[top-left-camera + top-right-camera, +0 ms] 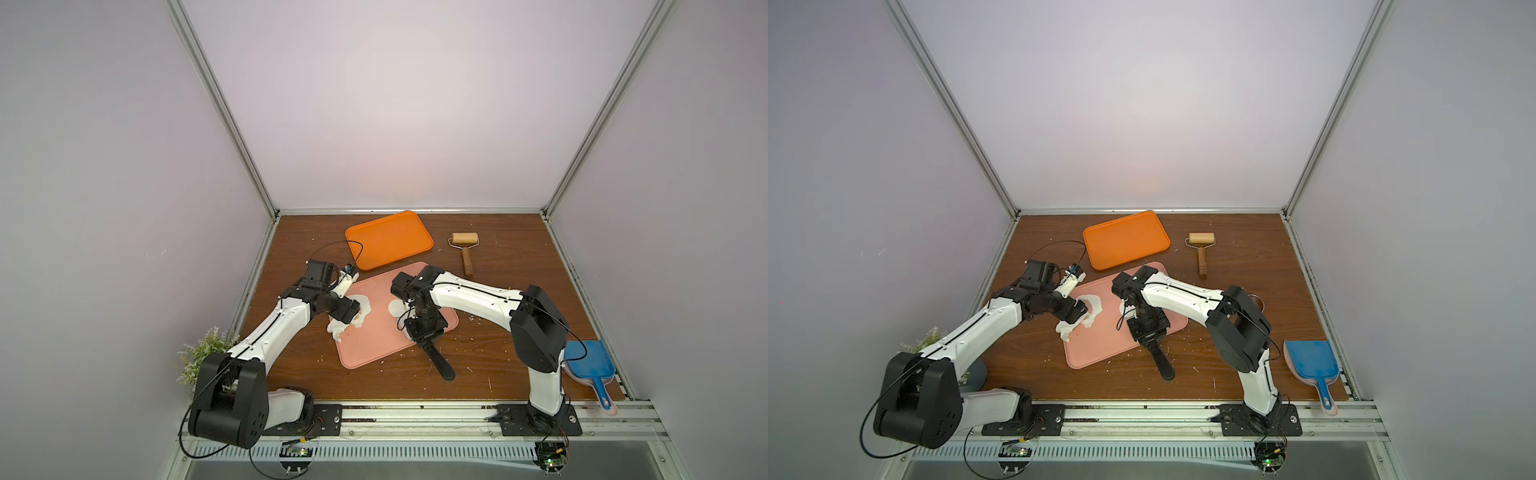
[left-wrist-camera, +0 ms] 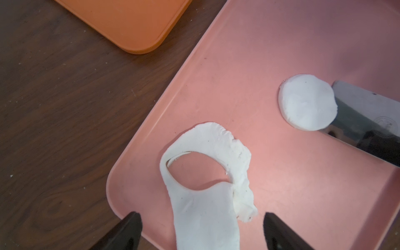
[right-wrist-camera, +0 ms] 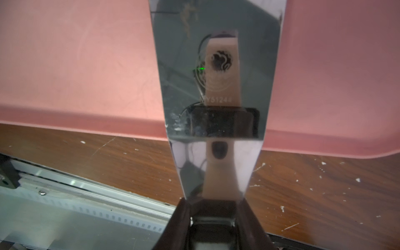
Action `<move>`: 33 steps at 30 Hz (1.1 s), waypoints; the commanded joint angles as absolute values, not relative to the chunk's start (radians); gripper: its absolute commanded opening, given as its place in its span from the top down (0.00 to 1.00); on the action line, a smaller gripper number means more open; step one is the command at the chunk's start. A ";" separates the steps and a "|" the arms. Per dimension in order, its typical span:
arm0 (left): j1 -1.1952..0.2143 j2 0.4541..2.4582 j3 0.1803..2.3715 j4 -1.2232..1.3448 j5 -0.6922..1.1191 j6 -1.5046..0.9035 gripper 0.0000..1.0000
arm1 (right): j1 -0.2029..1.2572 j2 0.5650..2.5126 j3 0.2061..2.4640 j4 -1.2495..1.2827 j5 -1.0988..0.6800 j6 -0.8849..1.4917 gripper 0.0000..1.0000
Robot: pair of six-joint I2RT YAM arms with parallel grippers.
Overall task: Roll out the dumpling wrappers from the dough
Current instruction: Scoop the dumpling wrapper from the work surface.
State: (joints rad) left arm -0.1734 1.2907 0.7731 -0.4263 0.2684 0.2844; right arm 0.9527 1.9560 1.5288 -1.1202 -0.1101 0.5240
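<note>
A round white dumpling wrapper (image 2: 307, 106) lies flat on the pink board (image 2: 259, 65) and shows in both top views (image 1: 395, 308) (image 1: 1123, 308). A larger white dough sheet (image 2: 205, 216) with a round hole cut out lies at the board's left edge (image 1: 360, 318). My left gripper (image 2: 201, 214) hovers over that sheet, open, one finger on each side. My right gripper (image 3: 216, 216) is shut on a metal scraper (image 3: 216, 65). Its blade edge (image 2: 368, 121) meets the wrapper's rim, and its black handle (image 1: 440, 361) sticks out toward the table's front.
An orange tray (image 1: 388, 239) sits behind the board, close to the left wrist. A wooden roller (image 1: 465, 249) lies at the back right. A blue dustpan (image 1: 590, 363) is at the right edge and a small plant (image 1: 203, 353) at the front left. Dough crumbs dot the wooden table (image 1: 498, 353).
</note>
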 commanded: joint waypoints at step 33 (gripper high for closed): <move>-0.163 1.278 0.764 -0.440 0.293 0.291 0.08 | 0.939 2.002 1.575 -1.005 -0.160 0.568 1.00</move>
State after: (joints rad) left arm -0.1734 1.2907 0.7731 -0.4263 0.2764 0.2848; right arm 0.9447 2.0010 1.5604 -0.9962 -0.1444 0.5617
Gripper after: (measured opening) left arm 0.917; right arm 0.337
